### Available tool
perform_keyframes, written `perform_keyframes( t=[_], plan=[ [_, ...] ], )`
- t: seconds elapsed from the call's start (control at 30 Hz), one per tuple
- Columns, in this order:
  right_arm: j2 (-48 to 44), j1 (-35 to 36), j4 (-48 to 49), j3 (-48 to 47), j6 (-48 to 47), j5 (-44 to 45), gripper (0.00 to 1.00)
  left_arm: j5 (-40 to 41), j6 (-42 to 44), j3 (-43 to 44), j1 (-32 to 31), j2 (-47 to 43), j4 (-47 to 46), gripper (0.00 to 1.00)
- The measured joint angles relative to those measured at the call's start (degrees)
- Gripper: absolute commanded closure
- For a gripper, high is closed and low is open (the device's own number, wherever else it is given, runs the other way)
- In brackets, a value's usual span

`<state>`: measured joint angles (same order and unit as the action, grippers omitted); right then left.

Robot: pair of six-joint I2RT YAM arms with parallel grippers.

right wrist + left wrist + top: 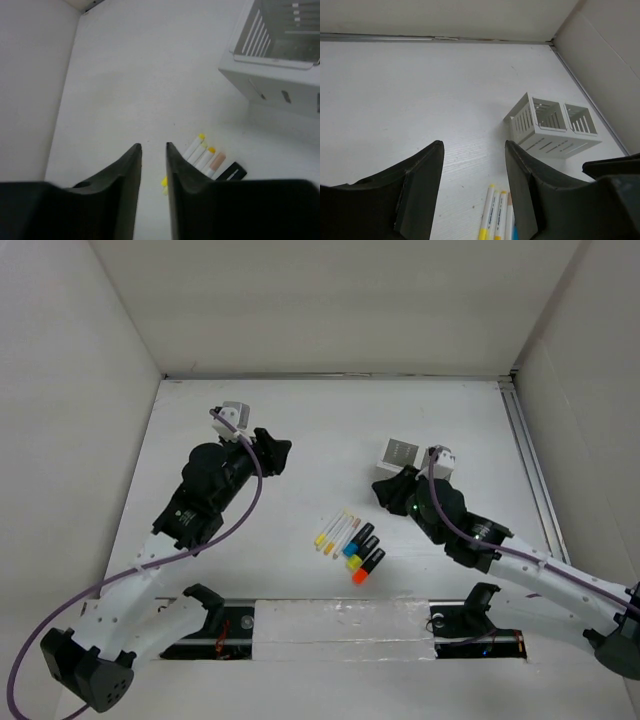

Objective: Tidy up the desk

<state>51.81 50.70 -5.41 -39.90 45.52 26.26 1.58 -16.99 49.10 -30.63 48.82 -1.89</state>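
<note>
The desk [320,415] is a white tabletop walled by white panels. A row of thin white pens with yellow caps [335,533] and three black highlighters [365,552] with blue, yellow and orange caps lie at its near middle. My left gripper [272,452] is open and empty, up and to the left of them; the pens [495,212] show just beyond its tips [472,145]. My right gripper [385,490] is narrowly open and empty, to the right of the pens [202,152] and just in front of the white slotted holder box [400,452].
The two-compartment holder [555,127] stands upright and looks empty; it is close on the right in the right wrist view [280,75]. A thin metal rail [530,460] runs along the desk's right edge. White walls close in the left, back and right.
</note>
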Motion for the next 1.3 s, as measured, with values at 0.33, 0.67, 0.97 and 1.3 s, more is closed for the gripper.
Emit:
perform_keyframes(
  t=[0.33,0.67,0.97,1.3],
  plan=[
    [2.38,0.00,-3.96,2.43,6.78,-3.76,0.70,-2.36,0.04,0.00,0.00,2.69,-0.20,0.51],
    [12.70,-0.02,-12.87,2.38,14.86,0.76,0.41,-6.49,0.66,2.34,0.00,10.86,2.38,1.00],
    [26.67,-0.55,-18.32,0.11,21.88,0.46,0.53,-4.24,0.66,7.74,0.00,19.19,8.00,1.00],
    [16.46,4.59,-23.02,3.76,31.47,-5.09,0.50,-4.17,0.66,7.74,0.00,18.97,9.46,0.88]
  ],
)
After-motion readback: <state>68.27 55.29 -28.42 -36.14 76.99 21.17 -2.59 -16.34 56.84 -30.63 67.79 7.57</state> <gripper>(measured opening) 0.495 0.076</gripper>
